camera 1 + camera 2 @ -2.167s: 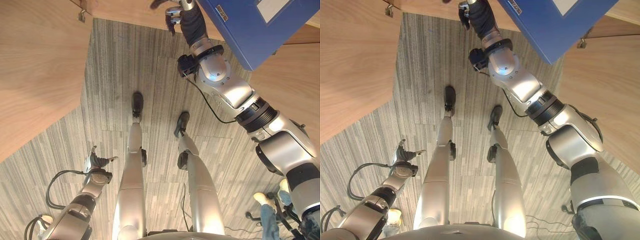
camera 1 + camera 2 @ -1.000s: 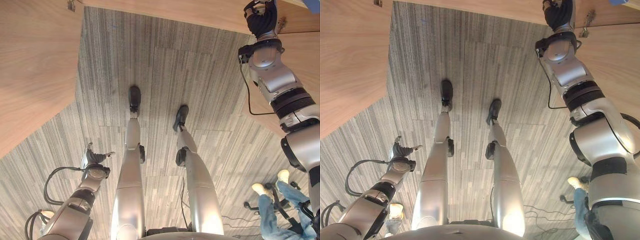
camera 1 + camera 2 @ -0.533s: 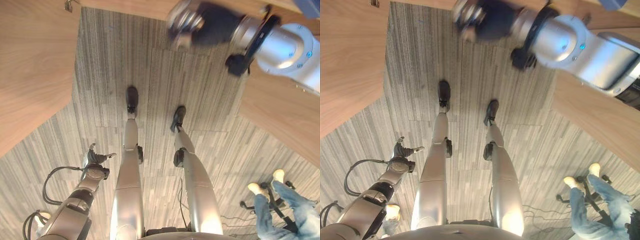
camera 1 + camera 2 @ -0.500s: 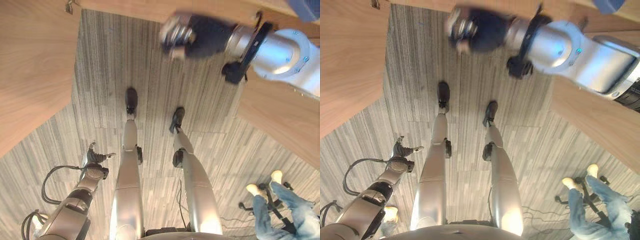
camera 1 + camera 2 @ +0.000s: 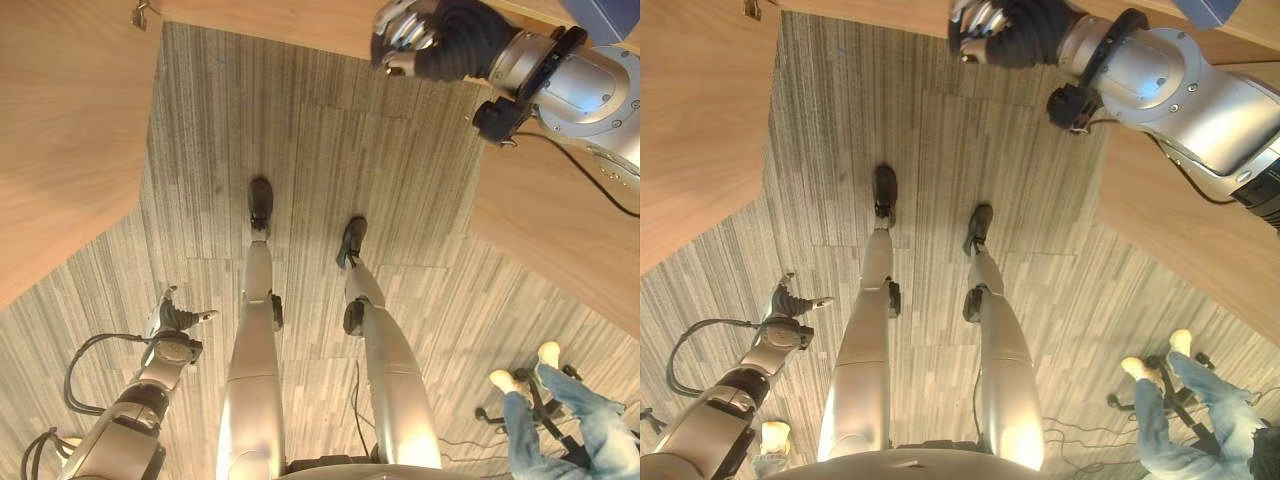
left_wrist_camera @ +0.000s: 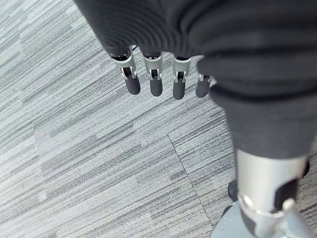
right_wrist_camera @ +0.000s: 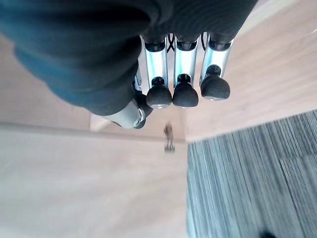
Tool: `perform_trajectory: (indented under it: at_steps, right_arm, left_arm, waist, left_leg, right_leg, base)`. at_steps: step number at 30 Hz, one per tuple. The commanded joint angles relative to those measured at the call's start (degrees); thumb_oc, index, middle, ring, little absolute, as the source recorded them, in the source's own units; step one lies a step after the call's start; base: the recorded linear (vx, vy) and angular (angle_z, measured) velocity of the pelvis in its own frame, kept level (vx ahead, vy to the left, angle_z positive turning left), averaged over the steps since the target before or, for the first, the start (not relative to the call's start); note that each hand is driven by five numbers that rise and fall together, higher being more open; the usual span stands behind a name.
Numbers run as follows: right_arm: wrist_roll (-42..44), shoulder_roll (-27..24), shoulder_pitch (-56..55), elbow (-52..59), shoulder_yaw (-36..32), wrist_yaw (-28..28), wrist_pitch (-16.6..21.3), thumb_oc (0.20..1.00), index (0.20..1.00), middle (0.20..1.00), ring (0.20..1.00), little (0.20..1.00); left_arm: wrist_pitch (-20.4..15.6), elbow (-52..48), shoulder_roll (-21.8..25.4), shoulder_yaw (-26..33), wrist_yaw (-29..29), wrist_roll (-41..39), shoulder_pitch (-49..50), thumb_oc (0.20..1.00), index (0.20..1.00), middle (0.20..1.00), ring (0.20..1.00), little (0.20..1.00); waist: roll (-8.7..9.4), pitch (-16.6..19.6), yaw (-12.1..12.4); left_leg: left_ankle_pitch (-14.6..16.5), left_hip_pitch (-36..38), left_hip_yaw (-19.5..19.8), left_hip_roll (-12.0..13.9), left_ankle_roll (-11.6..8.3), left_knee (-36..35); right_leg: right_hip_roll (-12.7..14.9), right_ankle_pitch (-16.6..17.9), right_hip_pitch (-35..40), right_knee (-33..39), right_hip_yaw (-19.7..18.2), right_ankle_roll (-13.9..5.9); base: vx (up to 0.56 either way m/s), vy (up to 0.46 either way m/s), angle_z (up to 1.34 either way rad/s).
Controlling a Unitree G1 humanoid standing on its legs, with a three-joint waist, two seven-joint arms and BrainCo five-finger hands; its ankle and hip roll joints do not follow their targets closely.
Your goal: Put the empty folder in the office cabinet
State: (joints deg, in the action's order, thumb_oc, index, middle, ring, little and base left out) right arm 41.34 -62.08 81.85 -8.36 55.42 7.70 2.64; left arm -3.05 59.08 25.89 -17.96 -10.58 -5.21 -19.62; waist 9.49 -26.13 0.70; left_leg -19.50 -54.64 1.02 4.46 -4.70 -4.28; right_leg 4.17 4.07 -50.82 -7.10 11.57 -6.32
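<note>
Folder (image 5: 610, 14) corner, mostly cut off.

A corner of a flat blue folder (image 5: 608, 14) is seen inside the light wooden cabinet (image 5: 60, 130).

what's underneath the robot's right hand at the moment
Under the right hand lie grey striped carpet floor and the light wooden cabinet edge. Its fingers are curled nearly shut, holding nothing. The carpet directly beneath the palm is hidden.

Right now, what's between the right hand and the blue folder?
In the left eye view, the robot's own right wrist and forearm lie between the right hand and the blue folder at the top corner; the hand holds nothing.
</note>
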Motion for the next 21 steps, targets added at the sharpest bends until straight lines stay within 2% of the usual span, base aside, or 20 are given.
perform_trajectory:
  at_steps: [1,3,5,6,8,11,14,21]
  right_arm:
    - [-2.2,0.5,4.1,-7.6,-3.2,-7.9,2.7,0.200,0.200,0.200,0.200,0.200]
    - [-2.3,3.5,3.7,-13.8,-7.0,-11.2,2.7,0.200,0.200,0.200,0.200,0.200]
    - [-2.7,4.7,3.6,-15.5,-8.4,-12.3,2.6,0.200,0.200,0.200,0.200,0.200]
    - [-2.8,7.3,3.9,-20.0,-10.7,-14.4,2.5,0.200,0.200,0.200,0.200,0.200]
    - [-3.1,8.0,4.1,-21.1,-11.4,-15.1,2.4,0.200,0.200,0.200,0.200,0.200]
    - [-3.2,12.1,5.5,-29.0,-14.5,-18.6,2.3,0.200,0.200,0.200,0.200,0.200]
    - [-3.4,13.8,6.9,-33.3,-15.1,-20.1,2.3,0.200,0.200,0.200,0.200,0.200]
    - [-5.4,18.5,14.0,-52.3,-14.7,-24.1,0.3,0.200,0.200,0.200,0.200,0.200]
  left_arm:
    - [0.2,2.5,-0.3,2.2,-0.9,-0.3,3.3,1.000,1.000,1.000,1.000,1.000]
    - [0.0,2.9,-0.7,1.7,-1.2,-1.3,3.1,1.000,1.000,1.000,1.000,1.000]
    - [0.0,3.3,-0.9,1.6,-1.4,-1.7,3.2,1.000,1.000,1.000,1.000,1.000]
    - [-0.2,3.9,-1.2,1.4,-1.5,-2.8,3.1,1.000,1.000,1.000,1.000,1.000]
    - [-0.2,4.1,-1.2,1.3,-1.6,-3.2,3.0,1.000,1.000,1.000,1.000,1.000]
    - [-0.5,4.6,-1.4,0.5,-2.0,-4.5,2.3,1.000,1.000,1.000,1.000,1.000]
    - [-0.7,4.7,-1.5,0.2,-2.3,-5.4,2.2,1.000,1.000,1.000,1.000,1.000]
    - [-2.1,4.9,-1.1,-1.5,-3.6,-7.7,2.9,1.000,1.000,1.000,1.000,1.000]
  waist:
    - [2.62,-1.8,1.1]
    - [2.22,-2.0,1.4]
    - [2.11,-2.1,1.5]
    - [1.85,-2.4,1.7]
    - [1.80,-2.4,1.8]
    - [1.31,-2.8,2.1]
    - [1.05,-2.9,2.3]
    - [0.13,-3.3,3.2]
  left_leg:
    - [10.2,9.0,-2.7,1.1,-5.49,-0.7]
    - [10.2,8.9,-2.7,1.2,-5.41,-0.7]
    - [10.1,8.9,-2.7,1.2,-5.38,-0.7]
    - [10.1,8.8,-2.7,1.2,-5.33,-0.7]
    - [10.1,8.7,-2.6,1.2,-5.32,-0.7]
    - [10.2,8.6,-2.5,1.1,-5.17,-0.7]
    - [10.2,8.5,-2.4,1.0,-5.10,-0.7]
    - [10.2,8.1,-2.2,0.8,-4.78,-0.7]
  right_leg:
    - [1.3,3.8,5.6,12.1,-0.3,-4.54]
    - [1.4,3.7,5.6,12.1,-0.3,-4.53]
    - [1.4,3.7,5.6,12.1,-0.3,-4.51]
    - [1.4,3.7,5.6,12.1,-0.2,-4.45]
    - [1.4,3.7,5.6,12.1,-0.2,-4.44]
    - [1.3,3.7,5.4,12.1,-0.1,-4.34]
    - [1.3,3.8,5.3,12.1,-0.2,-4.28]
    - [1.5,4.3,4.9,12.1,0.1,-4.31]
  base:
    - [0.00,0.000,0.00]
    - [0.00,0.000,0.00]
    - [0.00,0.006,-0.02]
    - [0.00,0.011,-0.04]
    - [0.00,0.000,0.00]
    - [0.00,0.016,0.04]
    - [0.00,0.000,0.00]
    - [0.00,0.000,0.00]
